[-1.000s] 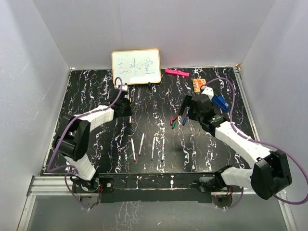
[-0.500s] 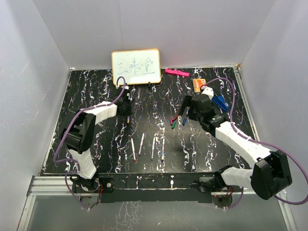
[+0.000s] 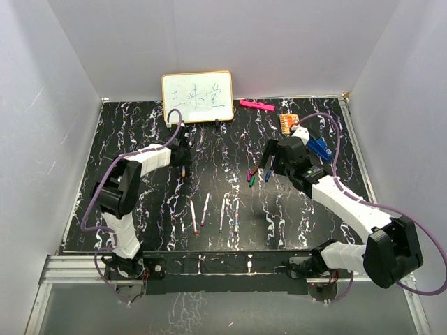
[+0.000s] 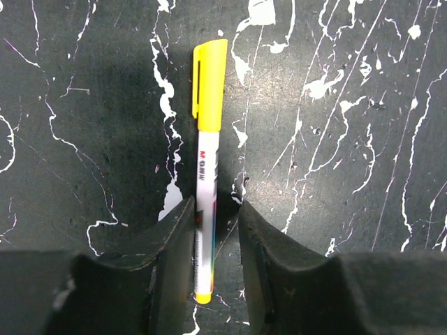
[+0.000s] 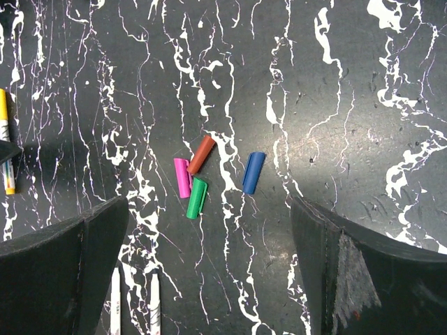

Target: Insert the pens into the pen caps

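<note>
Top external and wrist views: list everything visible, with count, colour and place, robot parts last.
capped pen: one, white barrel, yellow cap on, lying under the left tool.
uncapped pens: four, white, row at front centre.
loose caps: four, red-brown, magenta, green, blue; clustered under the right tool.
whiteboard: one, white, tan frame, rear wall.
pink marker: one, rear, right of whiteboard.
orange item: one, right rear, too small to identify.
blue object: one, right of the right tool.
table: one, black, white veining.
left tool: one, black, open, straddling the capped pen.
right tool: one, black, open wide above the loose caps.
</note>
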Motion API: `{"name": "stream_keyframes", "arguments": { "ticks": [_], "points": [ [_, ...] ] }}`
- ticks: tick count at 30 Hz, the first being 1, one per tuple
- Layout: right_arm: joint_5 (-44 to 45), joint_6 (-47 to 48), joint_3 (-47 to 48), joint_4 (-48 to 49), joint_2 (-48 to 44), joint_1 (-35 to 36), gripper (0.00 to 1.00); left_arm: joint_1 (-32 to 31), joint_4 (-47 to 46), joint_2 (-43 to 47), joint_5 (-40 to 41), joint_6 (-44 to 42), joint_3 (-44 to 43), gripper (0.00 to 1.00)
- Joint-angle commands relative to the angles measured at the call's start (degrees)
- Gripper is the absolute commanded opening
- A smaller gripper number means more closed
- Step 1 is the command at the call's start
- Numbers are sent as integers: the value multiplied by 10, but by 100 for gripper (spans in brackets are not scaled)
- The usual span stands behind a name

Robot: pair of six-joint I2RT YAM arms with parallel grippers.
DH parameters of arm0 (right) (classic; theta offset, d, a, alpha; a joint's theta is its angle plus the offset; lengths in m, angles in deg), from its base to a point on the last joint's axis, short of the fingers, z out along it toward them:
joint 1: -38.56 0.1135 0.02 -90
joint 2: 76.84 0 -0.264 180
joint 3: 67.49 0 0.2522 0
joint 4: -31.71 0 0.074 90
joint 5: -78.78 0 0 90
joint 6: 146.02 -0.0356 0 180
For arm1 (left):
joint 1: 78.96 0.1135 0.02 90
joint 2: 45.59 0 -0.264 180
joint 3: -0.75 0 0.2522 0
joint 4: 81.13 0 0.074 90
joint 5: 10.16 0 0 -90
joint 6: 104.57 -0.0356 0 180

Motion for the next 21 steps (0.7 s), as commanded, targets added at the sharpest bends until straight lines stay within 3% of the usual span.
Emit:
{"name": "stream_keyframes", "arguments": {
  "ticks": [1, 14, 21],
  "points": [
    [5, 3, 4, 11, 0, -4, 98, 5, 29, -6, 18, 7, -15, 32],
    [-5, 2, 14, 9, -21, -3, 98, 5, 88, 92, 72, 0, -10, 37],
    [-4, 7, 22, -10, -46, -3, 98, -1, 95, 227, 14, 24, 102, 37]
  ]
}}
